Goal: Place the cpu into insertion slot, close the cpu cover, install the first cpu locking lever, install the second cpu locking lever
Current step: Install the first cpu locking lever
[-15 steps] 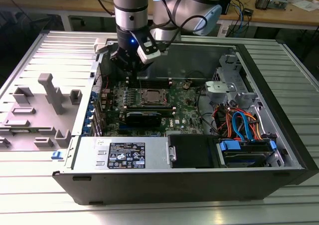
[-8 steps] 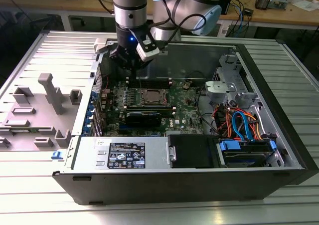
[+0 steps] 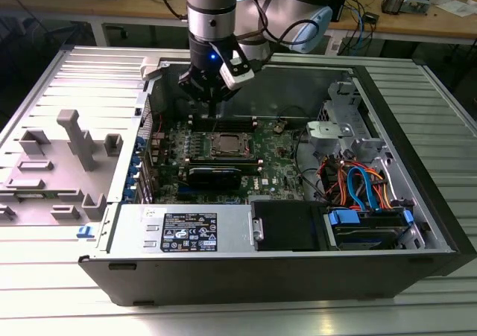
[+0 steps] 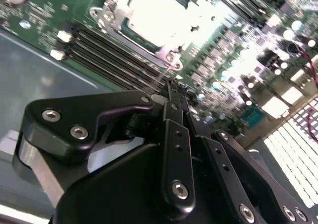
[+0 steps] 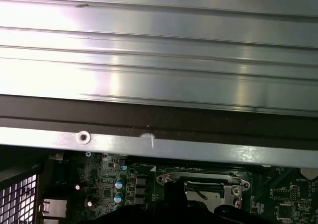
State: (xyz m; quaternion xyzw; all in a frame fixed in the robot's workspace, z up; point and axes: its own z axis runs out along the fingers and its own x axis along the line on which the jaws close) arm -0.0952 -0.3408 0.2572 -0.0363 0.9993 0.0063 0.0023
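The black end effector (image 4: 175, 87) hovered, fingers (image 4: 174, 110) pinched together on nothing I could see, just beside the square silver-rimmed insertion slot (image 3: 227, 144) mid green motherboard (image 3: 279, 168), likely set for pushing, not grasping.

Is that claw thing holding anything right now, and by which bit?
Nothing visible: the gripper is shut with nothing between its fingertips, which are close to the edge of the insertion slot.
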